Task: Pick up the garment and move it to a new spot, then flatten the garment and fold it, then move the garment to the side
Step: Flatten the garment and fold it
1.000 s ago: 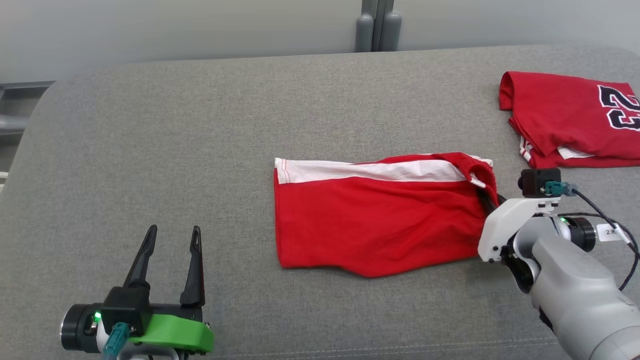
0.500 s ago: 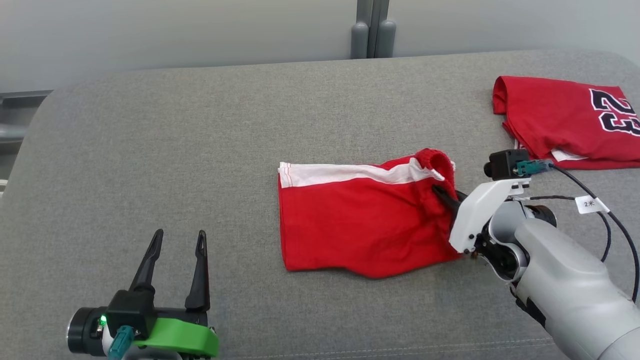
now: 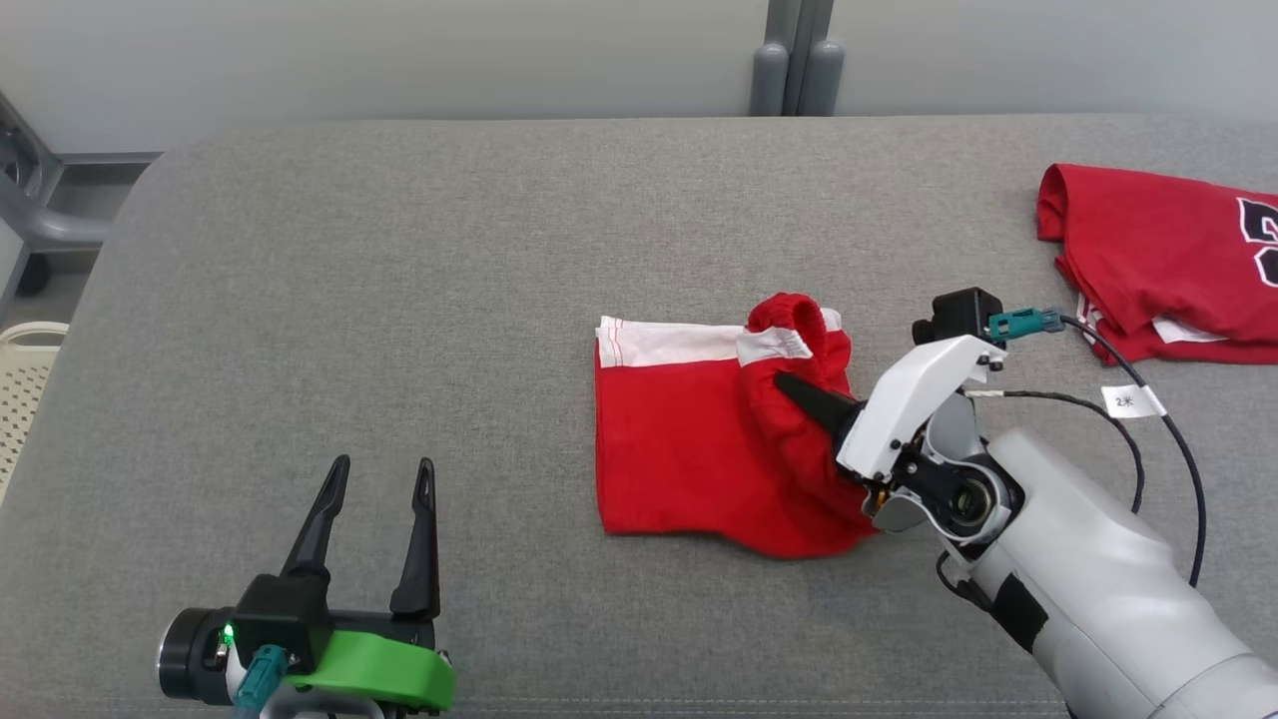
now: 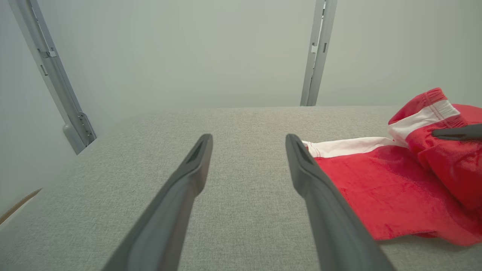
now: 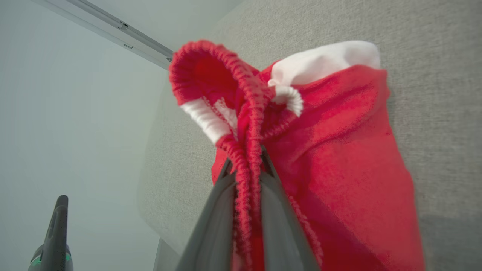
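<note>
The garment (image 3: pixel 679 449) is a pair of red shorts with a white side stripe, lying mid-table on the grey surface. My right gripper (image 3: pixel 789 384) is shut on its elastic waistband (image 5: pixel 246 150), lifted and carried leftward over the lower layer, so the right part of the shorts is doubled over. In the right wrist view the waistband is pinched between both fingers (image 5: pixel 222 210). My left gripper (image 3: pixel 379 479) stands open at the lower left, apart from the garment. In the left wrist view the garment (image 4: pixel 376 180) lies to the right of its open fingers (image 4: pixel 301 165).
A second red garment with a dark number (image 3: pixel 1168 260) lies folded at the far right of the grey table (image 3: pixel 399 300). A pale slotted basket (image 3: pixel 20 389) sits off the left edge. A grey post (image 3: pixel 794 60) stands behind the table.
My right gripper has drawn the waistband end leftward and up, folding the shorts' right part over the rest. The head camera has shifted. The left gripper stays open and still.
</note>
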`<state>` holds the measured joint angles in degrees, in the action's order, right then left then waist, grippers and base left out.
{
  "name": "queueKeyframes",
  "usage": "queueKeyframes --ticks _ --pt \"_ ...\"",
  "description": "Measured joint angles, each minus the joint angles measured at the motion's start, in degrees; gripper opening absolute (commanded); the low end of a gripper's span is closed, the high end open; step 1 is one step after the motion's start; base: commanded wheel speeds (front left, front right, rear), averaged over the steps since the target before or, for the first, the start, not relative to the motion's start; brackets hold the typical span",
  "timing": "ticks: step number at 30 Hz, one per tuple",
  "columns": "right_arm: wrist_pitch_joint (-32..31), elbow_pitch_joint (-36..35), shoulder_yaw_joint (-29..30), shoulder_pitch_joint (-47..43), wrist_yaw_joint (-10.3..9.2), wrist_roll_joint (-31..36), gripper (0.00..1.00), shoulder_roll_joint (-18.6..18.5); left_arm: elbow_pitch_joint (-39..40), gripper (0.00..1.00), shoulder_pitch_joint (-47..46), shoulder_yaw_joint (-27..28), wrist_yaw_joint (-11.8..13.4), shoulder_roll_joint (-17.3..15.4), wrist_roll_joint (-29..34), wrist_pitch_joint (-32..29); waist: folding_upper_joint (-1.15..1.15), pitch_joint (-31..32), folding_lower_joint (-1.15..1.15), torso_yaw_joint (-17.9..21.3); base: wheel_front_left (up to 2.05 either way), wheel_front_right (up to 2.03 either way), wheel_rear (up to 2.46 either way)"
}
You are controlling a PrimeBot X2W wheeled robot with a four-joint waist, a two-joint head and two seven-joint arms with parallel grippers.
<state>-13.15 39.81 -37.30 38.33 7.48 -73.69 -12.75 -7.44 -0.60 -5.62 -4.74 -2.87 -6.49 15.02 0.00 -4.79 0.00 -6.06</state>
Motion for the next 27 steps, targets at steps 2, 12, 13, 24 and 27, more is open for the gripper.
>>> queueKeyframes --ticks 2,12,13,24,27 --pt "-0.87 1.09 0.63 0.23 0.00 -1.21 0.00 1.38 -0.02 1.00 0.00 -0.23 0.22 0.00 -0.09 0.00 0.00 0.08 0.00 -0.58 0.00 0.00 0.00" --pt "-2.41 10.20 2.21 4.28 0.00 -2.92 0.00 6.78 -0.20 1.00 -0.25 -1.94 0.71 0.00 -1.04 0.00 0.00 -0.11 0.00 -3.30 0.00 0.00 0.00" --pt "-2.40 11.49 2.38 4.81 0.00 -2.93 0.00 7.17 -0.26 1.00 -0.38 -2.14 0.74 0.00 -1.15 0.01 0.00 -0.17 0.00 -3.63 0.00 0.00 0.00" --pt "-1.38 21.52 3.32 9.27 -0.01 -4.41 0.00 9.69 -0.81 1.00 -1.42 -4.69 1.22 0.00 -2.23 0.00 0.00 -1.04 0.00 -7.51 0.00 0.00 0.00" --pt "-1.11 22.92 2.72 9.83 -0.01 -4.48 0.00 9.80 -1.03 1.00 -1.80 -5.35 1.23 0.00 -2.54 0.00 0.00 -1.38 0.00 -8.38 0.00 0.00 0.00"
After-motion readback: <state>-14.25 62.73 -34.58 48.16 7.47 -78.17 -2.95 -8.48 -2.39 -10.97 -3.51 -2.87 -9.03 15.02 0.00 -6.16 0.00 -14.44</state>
